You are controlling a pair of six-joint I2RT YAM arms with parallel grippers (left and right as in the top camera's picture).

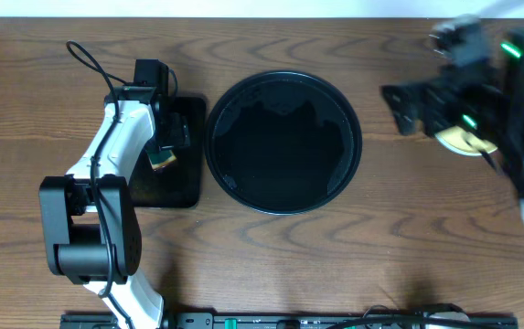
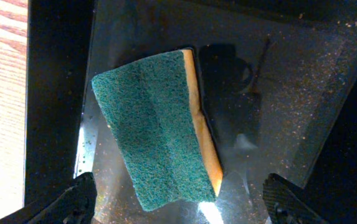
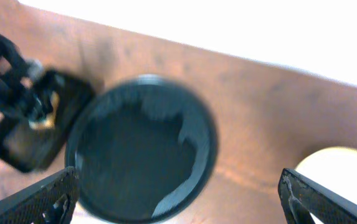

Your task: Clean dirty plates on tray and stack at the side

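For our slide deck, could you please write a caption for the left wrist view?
Left hand open above a green-faced yellow sponge lying on the small rectangular black tray.

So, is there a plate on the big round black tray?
No, the tray holds no plate; a pale plate sits beside it on the table.
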